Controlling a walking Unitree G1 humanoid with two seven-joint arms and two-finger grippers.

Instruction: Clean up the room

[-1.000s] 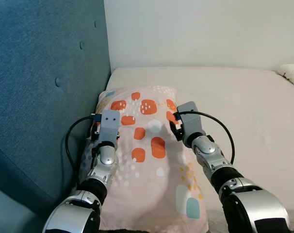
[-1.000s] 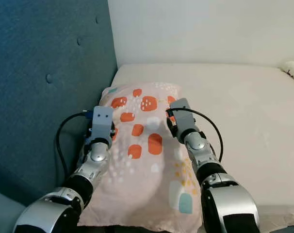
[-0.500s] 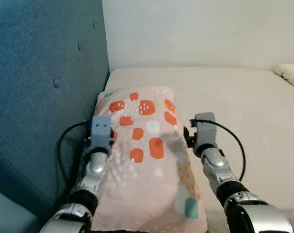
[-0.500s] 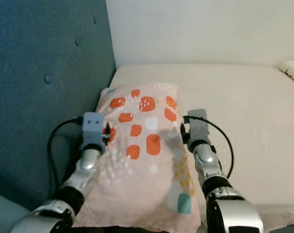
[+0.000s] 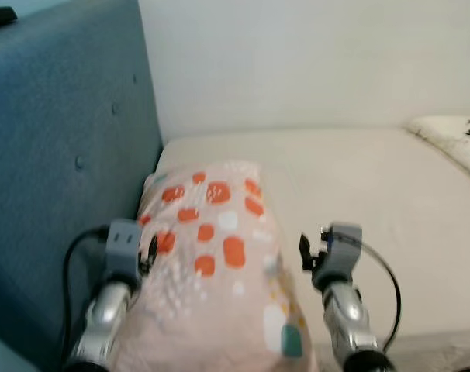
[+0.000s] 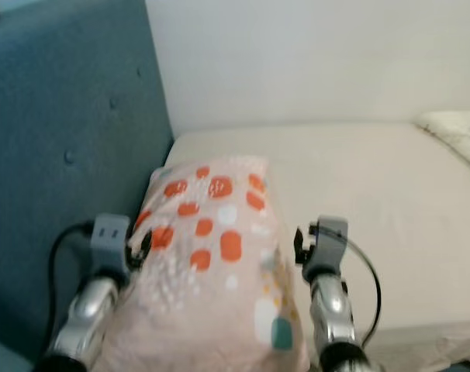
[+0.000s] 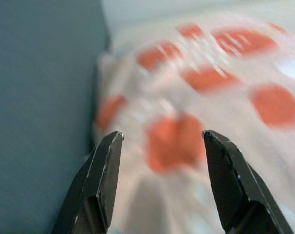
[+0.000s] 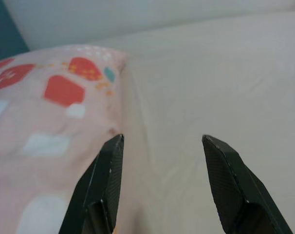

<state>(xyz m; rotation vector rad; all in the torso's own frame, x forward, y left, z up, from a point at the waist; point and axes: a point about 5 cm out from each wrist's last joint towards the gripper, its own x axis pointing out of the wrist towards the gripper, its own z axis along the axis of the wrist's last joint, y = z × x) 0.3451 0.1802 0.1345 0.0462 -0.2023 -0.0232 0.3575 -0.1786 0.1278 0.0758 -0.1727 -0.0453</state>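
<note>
- Pale cream bedding covers the mattress [image 5: 374, 194], which runs from a blue padded headboard [image 5: 57, 155] at 9 o'clock to a white wall [image 5: 312, 62] at 12 o'clock.
- Both head views are somewhat blurred.
- One pink pillow [image 5: 219, 271] with orange, white and teal patches lies lengthwise on the mattress, its long side just beside the headboard, sitting at about 7 o'clock in the head views.
- At 3 o'clock, on the far edge of the bed, a second, white pillow [image 5: 452, 139] with a dark mark pokes in.
- Left gripper [image 7: 162, 141] hovers at the pillow's headboard side, fingers [image 7: 106, 175] spread wide with nothing between them; an orange patch shows in the gap.
- Right gripper [image 8: 162, 146] hovers at the pillow's other long edge, over the seam where pillow meets sheet, fingers [image 8: 225, 180] equally wide apart and empty.
- Black cable [image 5: 390, 271] loops from the right wrist.
</note>
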